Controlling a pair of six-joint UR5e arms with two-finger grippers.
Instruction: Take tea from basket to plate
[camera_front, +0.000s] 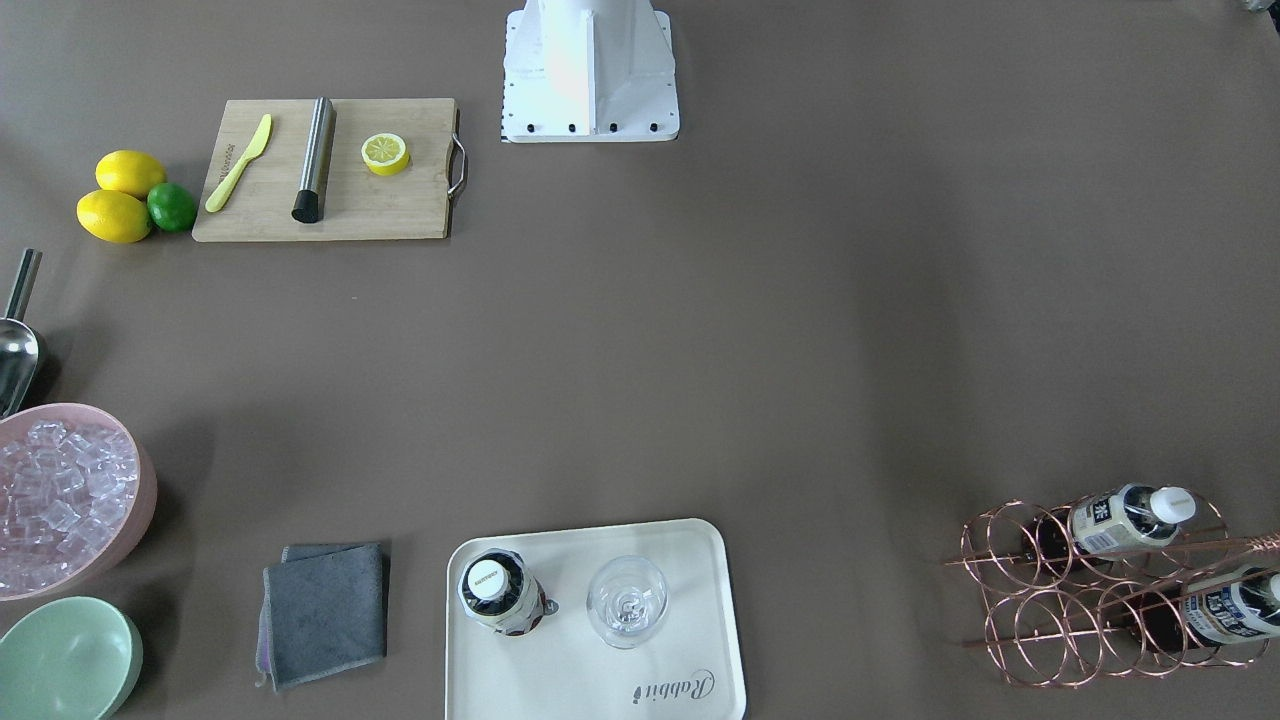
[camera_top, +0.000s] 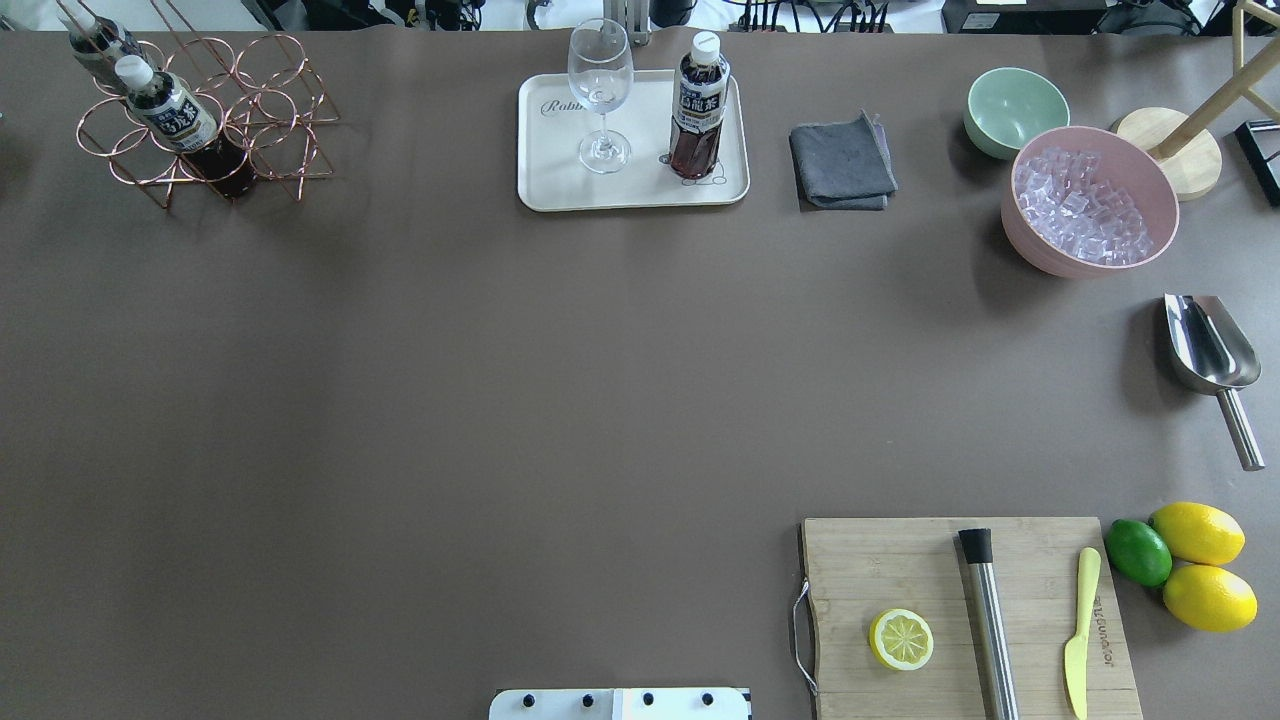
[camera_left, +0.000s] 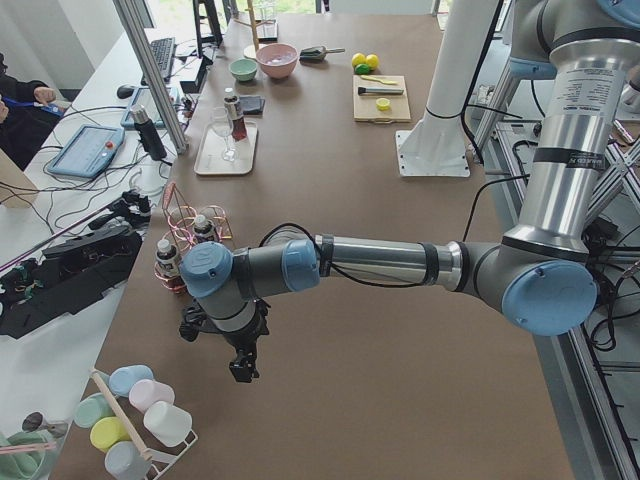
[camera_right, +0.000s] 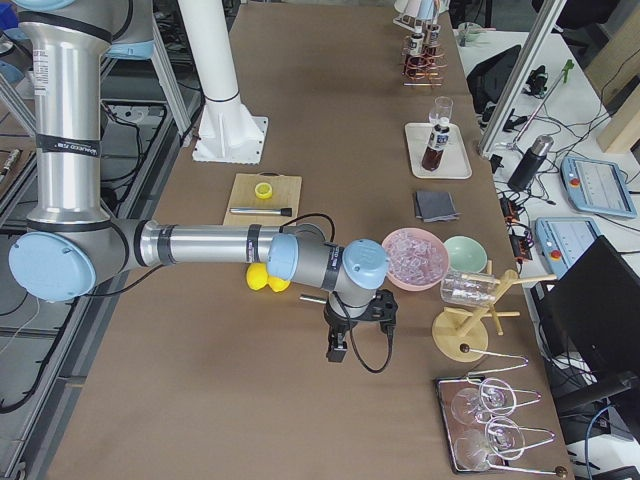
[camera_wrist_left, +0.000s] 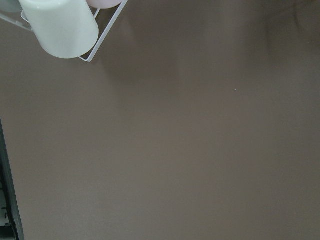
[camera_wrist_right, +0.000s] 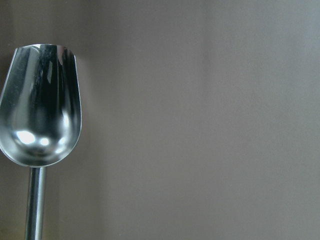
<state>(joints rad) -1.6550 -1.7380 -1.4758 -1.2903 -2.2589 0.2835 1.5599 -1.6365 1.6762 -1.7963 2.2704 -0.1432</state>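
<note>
White-capped bottle of dark tea (camera_top: 698, 118) stands upright on the cream rectangular tray (camera_top: 560, 182); the rose-gold wire basket (camera_top: 232, 112) sits well apart from that tray. Left gripper (camera_left: 243, 368) and right gripper (camera_right: 337, 350) hang far from the tray; I cannot tell whether either is open or closed. Transfer looks finished, with two bottles still in the basket.

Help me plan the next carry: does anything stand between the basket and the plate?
The table between the basket and the plate is bare. On the plate itself, the wine glass stands on the basket's side, with one tea bottle beyond it, so a bottle carried low could hit the glass.
</note>
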